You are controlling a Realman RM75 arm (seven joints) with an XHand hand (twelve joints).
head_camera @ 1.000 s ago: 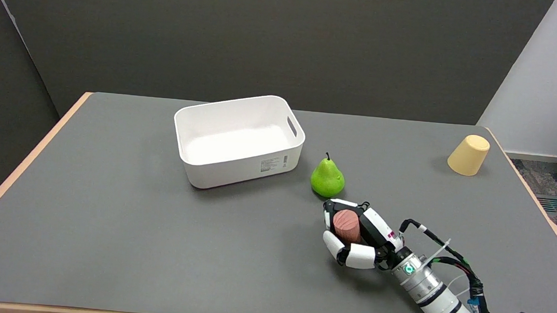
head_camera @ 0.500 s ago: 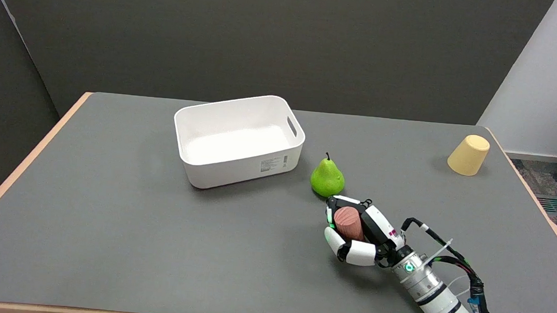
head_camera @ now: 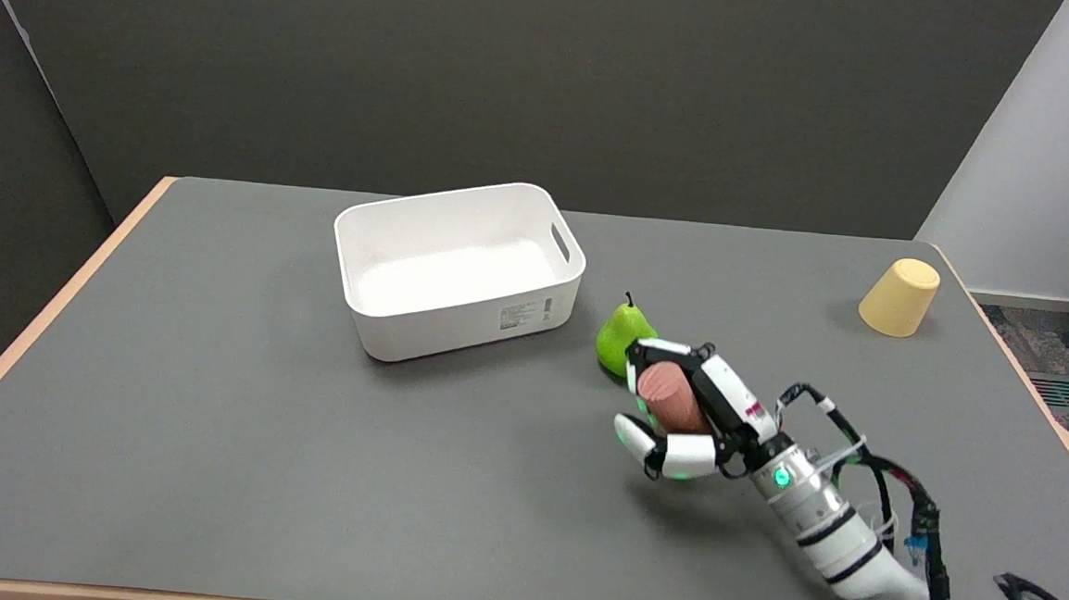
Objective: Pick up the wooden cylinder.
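- Lifting is under way: over the last second the right hand (head_camera: 685, 416) has risen from the grey table top (head_camera: 211, 429) and drifted a little toward the far side, carrying the reddish-brown wooden cylinder (head_camera: 666, 397) with it.
- Earlier, hand and cylinder sat low near the table; now the cylinder is tilted, its round end face turned up and to the left, and a soft shadow lies on the table below and beside the hand, which suggests it is clear of the surface.
- For the task this reads as the pick-up being nearly or already done; the grip has held through the rise.
- Fingers (head_camera: 673, 454) are wrapped round the cylinder from below and from above, clamped on its sides; none looks spread wide, and how firmly each presses cannot be told.
- From this view the raised hand now overlaps the lower right of the green pear (head_camera: 618, 335); whether they touch cannot be told, though the hand looks higher and nearer the camera.
- Nearby things have not moved: the white plastic bin (head_camera: 458, 328) stands left of the pear, and the pale yellow upturned cup (head_camera: 900, 297) sits well apart at the far right.
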